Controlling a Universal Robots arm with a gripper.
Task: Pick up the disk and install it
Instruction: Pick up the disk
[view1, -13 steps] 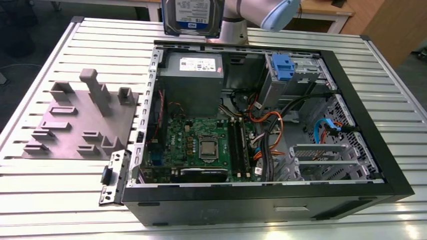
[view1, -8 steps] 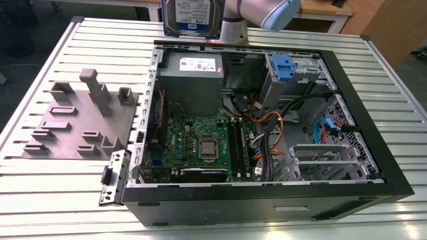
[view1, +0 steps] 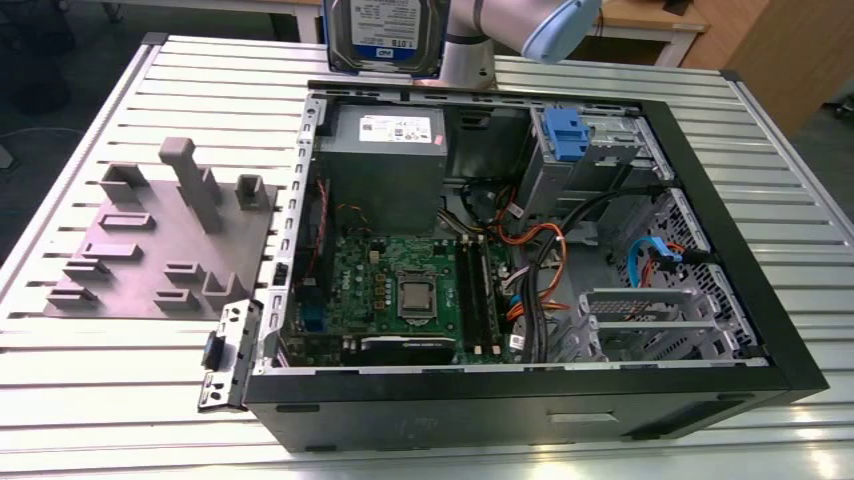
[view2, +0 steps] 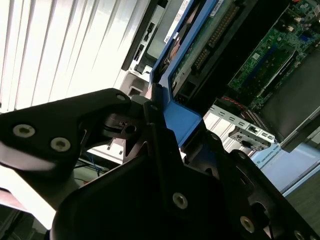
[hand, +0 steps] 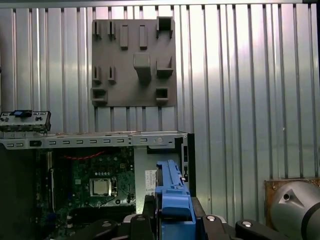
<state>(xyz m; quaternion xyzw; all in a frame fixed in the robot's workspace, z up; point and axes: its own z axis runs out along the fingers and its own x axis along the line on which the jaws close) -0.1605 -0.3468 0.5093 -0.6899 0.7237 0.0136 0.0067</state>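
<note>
The disk (view1: 382, 36), silver with a white-and-blue label, hangs upright in the air above the far edge of the open computer case (view1: 787, 365), next to the arm's elbow (view1: 554, 28). In both wrist views my gripper (hand: 173, 209) (view2: 167, 120) is shut on the disk's blue carrier frame (hand: 172, 192) (view2: 182, 122). A black finger (hand: 146, 207) presses on each side of it. In the second wrist view the disk's underside (view2: 200, 47), with its connector, reaches out past the fingers.
Inside the case lie a green motherboard (view1: 400, 290), a grey power supply box (view1: 384, 160), cables (view1: 534, 250) and a drive bay with a blue latch (view1: 567, 135). A grey fixture plate (view1: 160, 240) with raised blocks sits at the exterior view's left on the slatted table (view1: 80, 400).
</note>
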